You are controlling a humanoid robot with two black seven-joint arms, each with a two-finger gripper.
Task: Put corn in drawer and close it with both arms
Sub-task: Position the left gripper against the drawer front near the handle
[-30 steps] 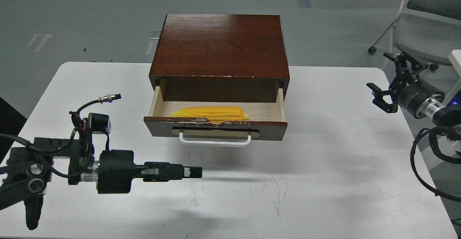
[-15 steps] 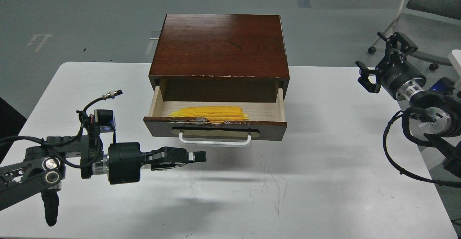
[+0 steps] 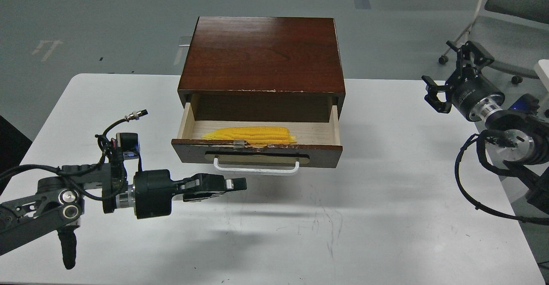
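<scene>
We see the bright yellow husked corn cob (image 3: 250, 135) lying lengthwise inside the dark brown wooden drawer (image 3: 257, 152), on its pale wood floor just behind the chipped front edge, near the centre of the frame. The drawer stands pulled out from the dark reddish-brown wooden cabinet (image 3: 262, 53), which sits on the white rectangular table (image 3: 386, 199). On the drawer front a beige oblong plate carries the white bar handle (image 3: 256, 168).

Our left gripper (image 3: 229, 185) reaches in from the lower left of the frame and points toward the right, lying roughly level above the table. Its tip hangs just below and in front of the left end of the white bar handle, close to it but not touching. Its fingers (image 3: 235, 183) lie close together with nothing between them.

Our right gripper (image 3: 448, 75) sits at the upper right of the frame, over the right edge of the table and well apart from the drawer. Its fingers (image 3: 434, 97) are spread wide apart and hold nothing.

Loose black cables (image 3: 476, 177) loop beneath the right arm at the right edge of the frame. A grey chair on castors (image 3: 497, 19) stands on the grey floor in the upper right corner, behind the table.
</scene>
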